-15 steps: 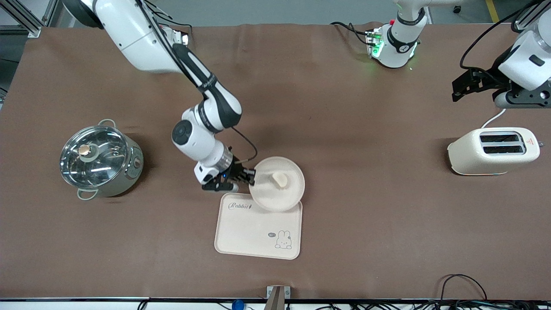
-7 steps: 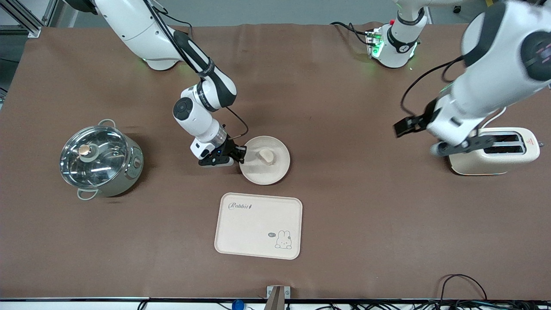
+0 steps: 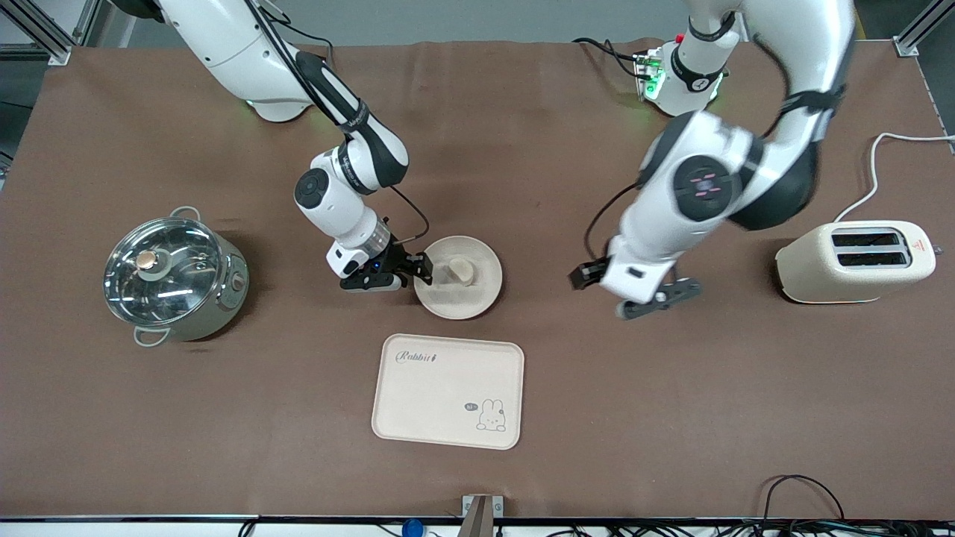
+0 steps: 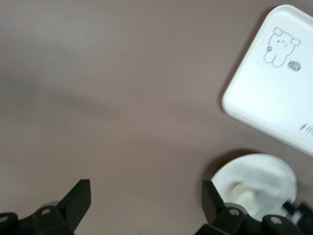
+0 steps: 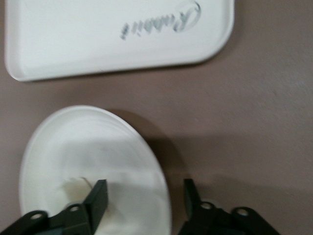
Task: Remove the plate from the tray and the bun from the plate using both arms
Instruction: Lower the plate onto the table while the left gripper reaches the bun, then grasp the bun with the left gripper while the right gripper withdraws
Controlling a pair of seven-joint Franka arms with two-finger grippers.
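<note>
The round cream plate [image 3: 468, 297] rests on the brown table, farther from the front camera than the rabbit tray. The small pale bun [image 3: 459, 271] lies on it. My right gripper [image 3: 419, 270] is low at the plate's rim on the side toward the right arm's end, open, with the rim between its fingers [image 5: 99, 198]; the right wrist view shows the plate [image 5: 98, 147] and the bun [image 5: 73, 188]. My left gripper [image 3: 640, 300] is open and empty over bare table between the plate and the toaster. The left wrist view shows the plate [image 4: 264, 171] and bun [image 4: 246, 192] ahead of the left gripper [image 4: 145, 201].
The rectangular cream rabbit tray [image 3: 448, 390] lies nearer to the front camera than the plate. A steel pot with a glass lid [image 3: 175, 280] stands toward the right arm's end. A cream toaster [image 3: 854, 261] with its cord stands toward the left arm's end.
The right gripper carried the plate with the bun off the tray's edge, set it on the table and opened. The left arm swung from the toaster end toward the middle and lower.
</note>
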